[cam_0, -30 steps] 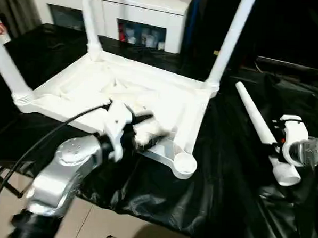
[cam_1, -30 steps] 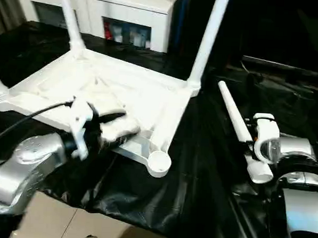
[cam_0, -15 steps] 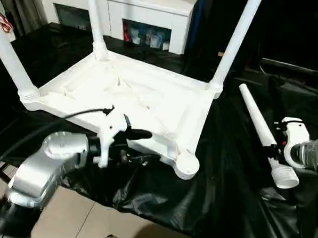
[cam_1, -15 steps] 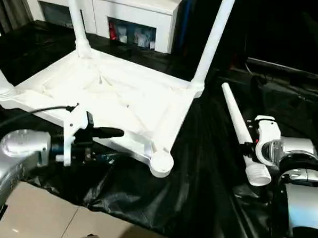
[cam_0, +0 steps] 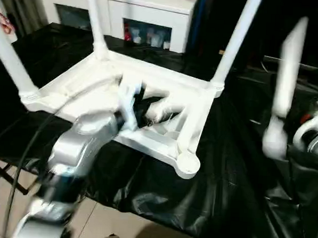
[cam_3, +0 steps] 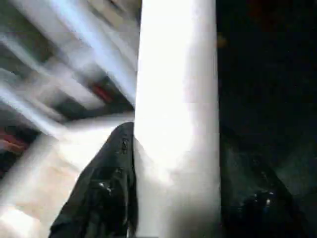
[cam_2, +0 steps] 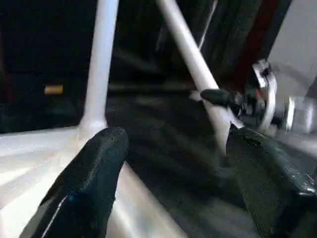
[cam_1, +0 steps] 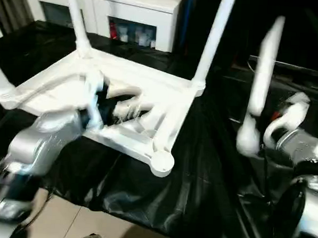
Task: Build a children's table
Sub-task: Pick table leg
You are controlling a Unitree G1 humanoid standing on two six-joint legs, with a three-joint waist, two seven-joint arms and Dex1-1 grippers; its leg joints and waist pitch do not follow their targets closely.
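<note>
A: Where is the table top (cam_0: pixel 165 106)?
B: Upside down on the black-covered desk (cam_0: pixel 225 186), three legs standing in its corner sockets, the near socket (cam_0: pixel 187 164) empty.
A: The fourth leg (cam_0: pixel 284 85)?
B: Lifted nearly upright, the right fingers (cam_3: pixel 111 188) clamped on it.
A: Left fingers (cam_2: pixel 94 168)?
B: Spread apart over the ribbed underside, grasping nothing.

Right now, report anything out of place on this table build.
The tabletop lies upside down with three legs fitted; its near corner socket is empty. The fourth leg is off the cloth, upright in the right gripper.
</note>
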